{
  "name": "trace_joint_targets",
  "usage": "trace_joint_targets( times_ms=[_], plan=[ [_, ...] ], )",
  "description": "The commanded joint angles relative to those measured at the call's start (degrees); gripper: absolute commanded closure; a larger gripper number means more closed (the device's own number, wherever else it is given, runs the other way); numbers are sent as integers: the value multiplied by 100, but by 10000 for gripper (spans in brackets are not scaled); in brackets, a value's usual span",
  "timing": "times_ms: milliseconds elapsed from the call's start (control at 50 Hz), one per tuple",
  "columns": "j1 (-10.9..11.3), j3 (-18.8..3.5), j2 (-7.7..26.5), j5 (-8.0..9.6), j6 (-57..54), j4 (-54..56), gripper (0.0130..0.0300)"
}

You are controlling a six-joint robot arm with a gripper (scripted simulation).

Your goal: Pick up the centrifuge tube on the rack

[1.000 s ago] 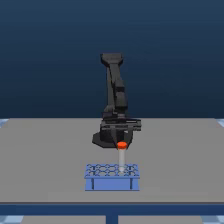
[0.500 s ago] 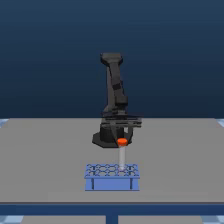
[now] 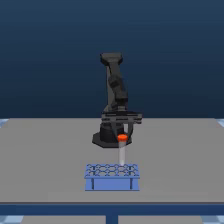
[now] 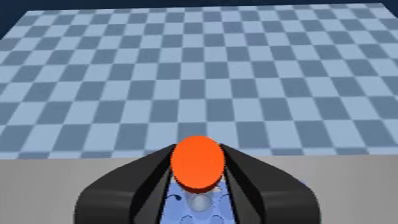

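The dark arm (image 3: 114,100) stands upright on its round base (image 3: 106,139), rising to an elbow at the top and then folding back down toward the front. Its wrist carries a flat crosspiece, and under that the gripper (image 3: 122,136) slants forward and down. In the wrist view the two black fingers (image 4: 133,182) sit close on either side of an orange-red cap, pressed against it, holding the tube.

You've got a flat grey table (image 3: 45,150). Directly on it: the arm's black base (image 3: 106,139) toward the back, and the blue rack (image 3: 112,176) near the front edge, just ahead of the base.
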Motion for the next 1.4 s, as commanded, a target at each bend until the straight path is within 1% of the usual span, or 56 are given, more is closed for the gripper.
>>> trace_joint_targets(
  times_ms=[20,140,440,1400],
  plan=[
    [0,-41,-26,-71,-399,287,300],
    [0,-95,-59,-134,-741,624,300],
    [0,-166,-101,-219,-1127,1002,300],
    [0,-175,-106,-229,-1170,1045,300]
  ],
)
